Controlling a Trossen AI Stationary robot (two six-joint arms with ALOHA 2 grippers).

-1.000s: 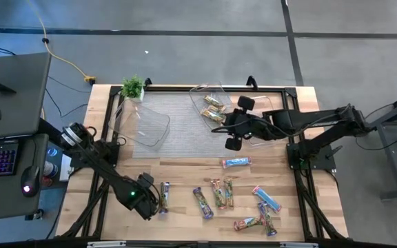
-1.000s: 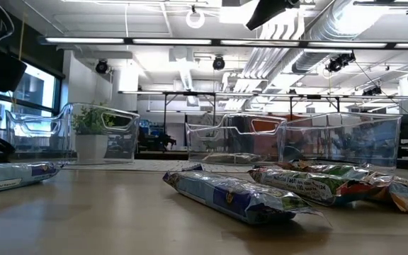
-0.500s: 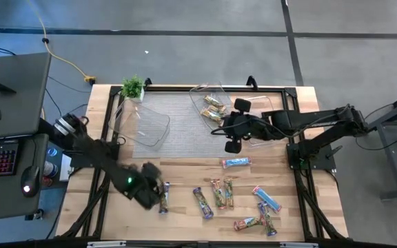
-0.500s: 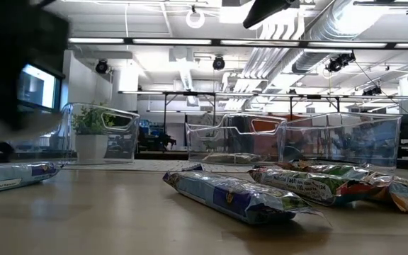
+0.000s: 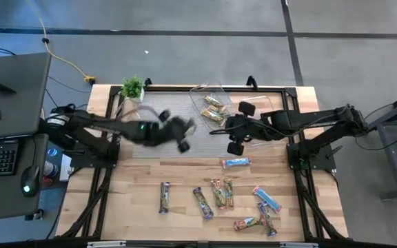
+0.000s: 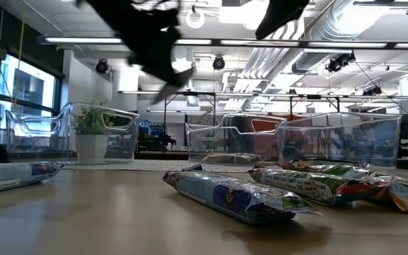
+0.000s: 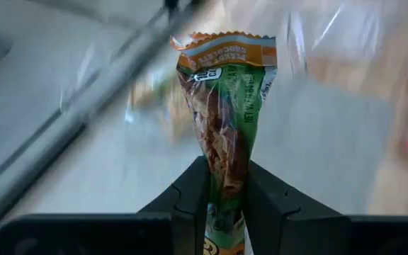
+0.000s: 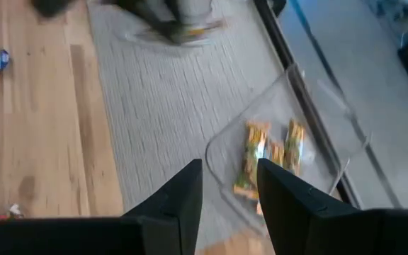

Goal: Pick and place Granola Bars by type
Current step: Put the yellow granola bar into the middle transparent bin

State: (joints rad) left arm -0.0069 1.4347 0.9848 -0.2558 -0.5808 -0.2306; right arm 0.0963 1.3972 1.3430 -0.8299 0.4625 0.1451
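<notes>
My left gripper (image 5: 185, 132) hangs over the grey mat (image 5: 198, 141) at the table's middle, shut on a green and tan granola bar (image 7: 225, 106). It is blurred in the low view (image 6: 151, 35). My right gripper (image 5: 234, 134) hovers open just to the right of it, fingers (image 8: 183, 191) apart with nothing between. Two or three green bars (image 8: 261, 152) lie in a clear tub (image 5: 212, 103) at the mat's far side. Several more bars lie flat on the wood near the front, among them a purple one (image 5: 164, 196) and a light blue one (image 5: 236, 162). My left gripper pinches the green and tan bar near one end (image 7: 225, 185) between its two fingers, and the wrapper is squeezed narrow there. Most of the bar sticks out past the fingertips, along the fingers. They come slanting down from the table's left. The bar is lifted clear above the mat.
An empty clear tub (image 5: 150, 126) stands on the mat's left part, in front of a small potted plant (image 5: 132, 87). Another clear tub (image 5: 271, 134) sits under my right arm. A black frame (image 5: 185, 88) runs along the table's far edge. A desk with a keyboard stands left of the table.
My left gripper has risen from the table's near left part, beside the purple bar, and swung fast toward the far side and the middle, over the grey mat, turning as it went. The purple bar stays where it was.
</notes>
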